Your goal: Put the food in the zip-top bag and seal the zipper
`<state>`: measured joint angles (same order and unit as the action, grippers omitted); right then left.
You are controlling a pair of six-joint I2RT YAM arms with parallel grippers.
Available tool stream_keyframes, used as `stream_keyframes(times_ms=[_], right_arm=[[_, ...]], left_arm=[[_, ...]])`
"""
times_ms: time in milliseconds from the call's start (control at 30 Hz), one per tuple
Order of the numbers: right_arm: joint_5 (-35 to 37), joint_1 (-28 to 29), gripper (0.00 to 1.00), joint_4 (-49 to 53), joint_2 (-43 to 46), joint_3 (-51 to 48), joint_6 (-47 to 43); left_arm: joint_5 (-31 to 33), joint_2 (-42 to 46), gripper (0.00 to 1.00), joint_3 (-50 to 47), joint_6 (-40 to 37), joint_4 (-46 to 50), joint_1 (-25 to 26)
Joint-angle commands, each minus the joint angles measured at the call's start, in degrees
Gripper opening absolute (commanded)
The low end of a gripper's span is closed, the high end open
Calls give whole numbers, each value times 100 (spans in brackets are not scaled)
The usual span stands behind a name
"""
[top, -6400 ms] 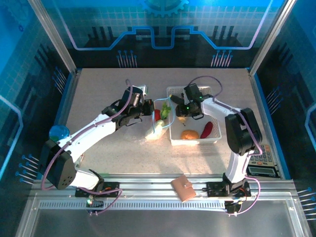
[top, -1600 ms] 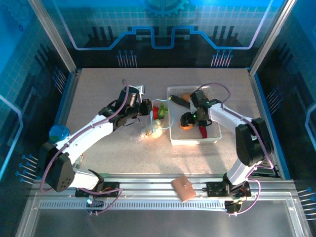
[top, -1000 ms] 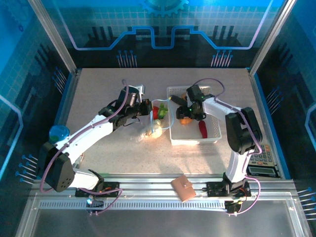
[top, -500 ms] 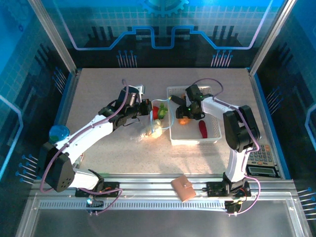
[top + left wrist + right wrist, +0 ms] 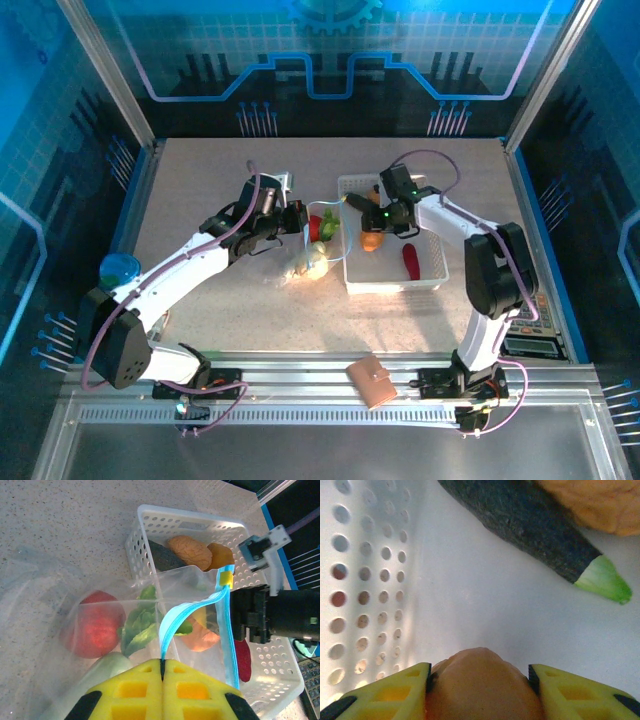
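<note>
Zip-top bag (image 5: 100,605) sits on tabletop (image 5: 210,175) just beside white basket (image 5: 395,287), tomato (image 5: 94,627) and leafy green (image 5: 135,632) inside. My left tool (image 5: 162,667) is clamped on its blue zipper (image 5: 227,635). My right tool (image 5: 480,677) grips an orange food piece (image 5: 480,690) over the basket floor.

Cropped food, a swallowed zipper end

Right wrist view: the orange piece (image 5: 480,700) clamped in the right pincer (image 5: 479,672) runs off the bottom edge, and the dark zucchini (image 5: 520,525) and tan piece (image 5: 592,500) are cropped at the top. Left wrist view: the zipper (image 5: 170,620) vanishes between the closed pads of the left pincer (image 5: 162,666), and the pale vegetable (image 5: 107,667) is cropped below.
</note>
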<state>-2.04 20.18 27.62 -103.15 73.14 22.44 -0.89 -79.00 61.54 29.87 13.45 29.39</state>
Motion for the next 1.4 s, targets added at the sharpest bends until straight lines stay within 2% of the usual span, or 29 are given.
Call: stream_keyframes(times_ms=[0, 433, 733, 1000, 1367], right_arm=[[163, -63, 30, 112, 391, 42, -78], [832, 63, 30, 86, 1803, 179, -165], [1250, 1144, 31, -237, 2505, 178, -399], [1382, 1987, 31, -823, 2416, -88, -368], [1617, 2438, 31, -961, 1679, -262, -108]], left_arm=[[-48, 118, 2, -36, -70, 9, -39], [-105, 17, 1, 16, -48, -18, -43], [-170, -100, 1, 170, -14, 6, -41], [-293, -273, 1, 370, 30, 52, -47], [-298, -265, 1, 429, 16, 99, -45]])
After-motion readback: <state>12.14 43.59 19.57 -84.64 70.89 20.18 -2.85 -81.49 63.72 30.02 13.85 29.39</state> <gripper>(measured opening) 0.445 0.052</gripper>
